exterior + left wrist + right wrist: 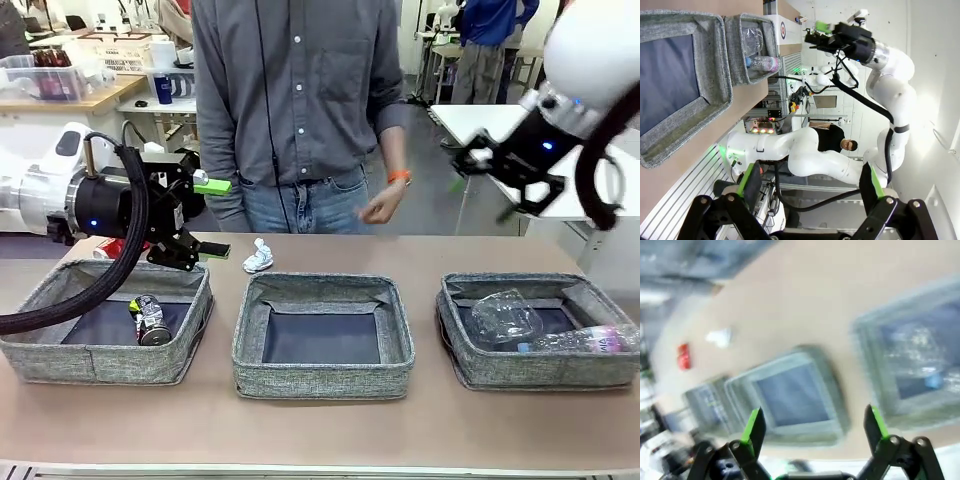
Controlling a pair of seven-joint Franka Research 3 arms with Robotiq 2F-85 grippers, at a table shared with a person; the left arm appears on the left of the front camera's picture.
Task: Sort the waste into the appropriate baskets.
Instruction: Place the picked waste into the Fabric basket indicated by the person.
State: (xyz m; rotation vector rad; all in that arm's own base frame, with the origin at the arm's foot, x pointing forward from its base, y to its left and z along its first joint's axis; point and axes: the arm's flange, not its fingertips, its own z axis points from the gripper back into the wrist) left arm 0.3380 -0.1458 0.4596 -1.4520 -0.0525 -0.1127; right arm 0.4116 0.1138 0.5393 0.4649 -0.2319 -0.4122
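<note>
Step in hand: judged to be pickup of the wad (pixel 258 256), the loose item nearest the left pincer (pixel 222 218).
Left pincer: spread wide, nothing held; it is turned level, above the far wall of the left basket (pixel 100 365) and just left of the wad.
Right pincer (pixel 814 412): spread wide, nothing held; it is raised well above the desk (pixel 320 430) at the right.
Approach: the left pincer should be tipped down over the wad and lowered until the pads straddle it.
Closing: a slow, light squeeze is advised, since crumpled paper is likely to give and slip.
Hazard: the lower finger could be caught on the soft basket wall beneath it.
Left basket: 1 dark can (pixel 150 320), lying on its side.
Middle basket (pixel 320 380): nothing inside; judged the likely place for paper.
Right basket (pixel 540 372): 1 cup (pixel 505 315) and 1 bottle (pixel 580 340), lying close together.
Unsorted: 2 items on the desk, the wad and the red can (pixel 684 356), near each other.
</note>
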